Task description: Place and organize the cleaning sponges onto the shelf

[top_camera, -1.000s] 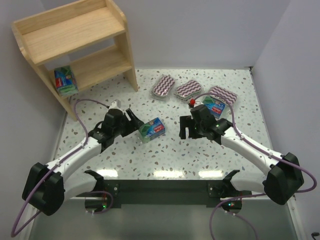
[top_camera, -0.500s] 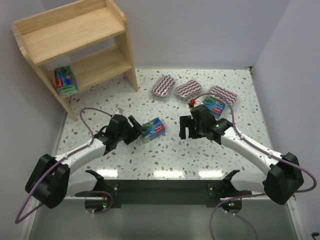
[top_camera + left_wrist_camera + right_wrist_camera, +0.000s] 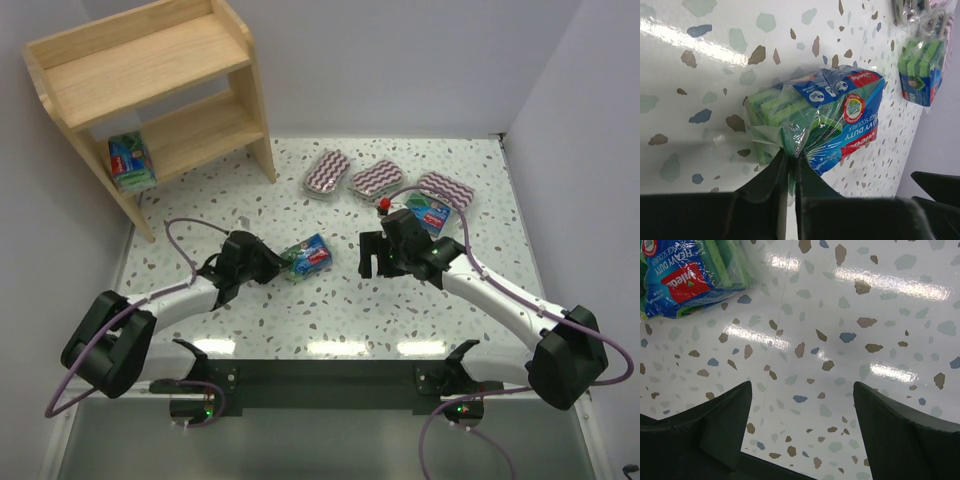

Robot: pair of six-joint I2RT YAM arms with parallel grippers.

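Note:
A green-blue sponge pack (image 3: pixel 307 258) (image 3: pixel 825 120) lies on the speckled table in front of the arms. My left gripper (image 3: pixel 281 263) (image 3: pixel 791 159) is shut on the bunched clear wrap at its near end. My right gripper (image 3: pixel 372 256) (image 3: pixel 802 390) hangs open over bare table, holding nothing. A second green-blue pack (image 3: pixel 428 212) (image 3: pixel 920 70) lies by the right wrist. A third (image 3: pixel 130 162) stands on the bottom tier of the wooden shelf (image 3: pixel 150 75). Three zigzag packs (image 3: pixel 327 172) (image 3: pixel 374 179) (image 3: pixel 445 189) lie in a row at the back.
The shelf stands in the far left corner against the wall, with its top board and middle tier bare. White walls close the table on the left, back and right. The pack (image 3: pixel 685 275) held by the left gripper shows at the top left of the right wrist view.
My left gripper has reached to the right to the green-blue pack and shut on its wrap, and the pack has shifted slightly. The right arm has not moved.

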